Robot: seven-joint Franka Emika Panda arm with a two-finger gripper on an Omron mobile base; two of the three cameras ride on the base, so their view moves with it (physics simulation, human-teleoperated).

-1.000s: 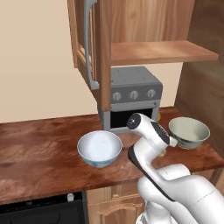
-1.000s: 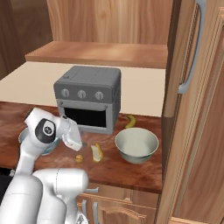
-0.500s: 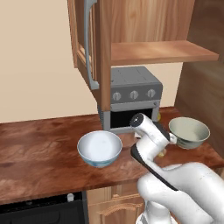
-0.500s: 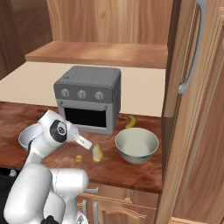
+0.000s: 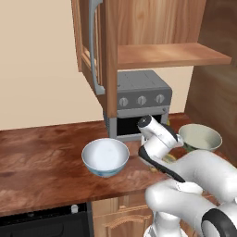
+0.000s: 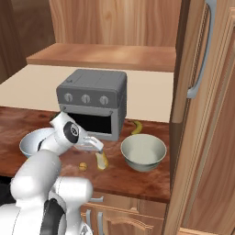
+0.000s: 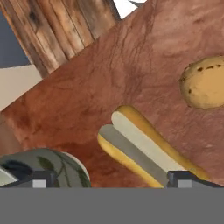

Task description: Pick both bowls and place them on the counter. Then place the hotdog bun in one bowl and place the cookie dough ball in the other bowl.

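The pale hotdog bun (image 7: pixel 140 148) lies split side up on the reddish-brown counter (image 7: pixel 131 74), between the two fingertips (image 7: pixel 40 179) of my open gripper (image 7: pixel 111 181), which hovers just above it. The tan cookie dough ball (image 7: pixel 205 85) rests a little beyond the bun. In the right base view the gripper (image 6: pixel 97 148) hangs over the bun (image 6: pixel 102 160), the ball (image 6: pixel 83 166) is to its left, and the dark grey-green bowl (image 6: pixel 143 152) is to its right. The white bowl with blue pattern (image 5: pixel 105 156) stands upright on the counter (image 5: pixel 41 162), left of my arm.
A grey toaster oven (image 6: pixel 92 103) stands at the back of the counter, right behind my hand. A yellow banana (image 6: pixel 136 127) lies behind the dark bowl. An open cabinet door (image 5: pixel 92 46) and a wooden shelf (image 5: pixel 171 53) hang overhead. A tall cabinet (image 6: pixel 202 59) walls the right side.
My hand has swung right, from beside the white bowl to just over the bun. The jaws have stayed wide. Bowls, bun and ball have not moved.
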